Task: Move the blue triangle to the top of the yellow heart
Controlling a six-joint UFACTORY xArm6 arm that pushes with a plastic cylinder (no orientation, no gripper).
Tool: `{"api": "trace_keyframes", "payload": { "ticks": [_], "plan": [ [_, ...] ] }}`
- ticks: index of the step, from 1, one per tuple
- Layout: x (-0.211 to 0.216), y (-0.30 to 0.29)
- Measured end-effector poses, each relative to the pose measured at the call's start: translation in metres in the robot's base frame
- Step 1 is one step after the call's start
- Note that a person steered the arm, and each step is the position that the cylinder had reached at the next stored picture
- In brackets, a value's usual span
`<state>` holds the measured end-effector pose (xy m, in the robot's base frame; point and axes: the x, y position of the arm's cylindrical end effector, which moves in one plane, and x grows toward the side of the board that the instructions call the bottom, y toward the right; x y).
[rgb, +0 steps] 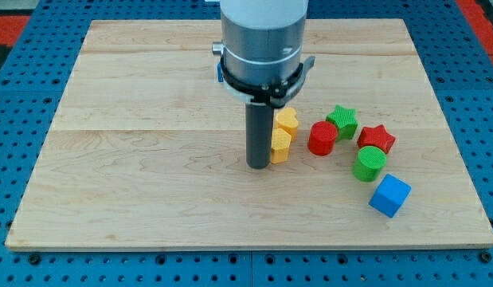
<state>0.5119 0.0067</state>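
My tip [258,166] rests on the wooden board [150,159] near its middle. It touches or nearly touches the left side of a lower yellow block [280,146]. A second yellow block [287,120], seemingly the heart, sits just above it, partly hidden by the rod. A small sliver of blue [217,72] shows at the left edge of the arm's body. It may be the blue triangle, mostly hidden behind the arm.
To the tip's right lie a red cylinder [322,138], a green star [342,121], a red star [377,138], a green cylinder [369,163] and a blue cube [389,196]. The arm's wide body [260,40] covers the top middle.
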Motion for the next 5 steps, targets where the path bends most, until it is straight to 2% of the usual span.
{"api": "trace_keyframes", "payload": {
  "ticks": [2,4,5],
  "plan": [
    [0.004,-0.096],
    [0.004,-0.121],
    [-0.019,-0.126]
  ]
}}
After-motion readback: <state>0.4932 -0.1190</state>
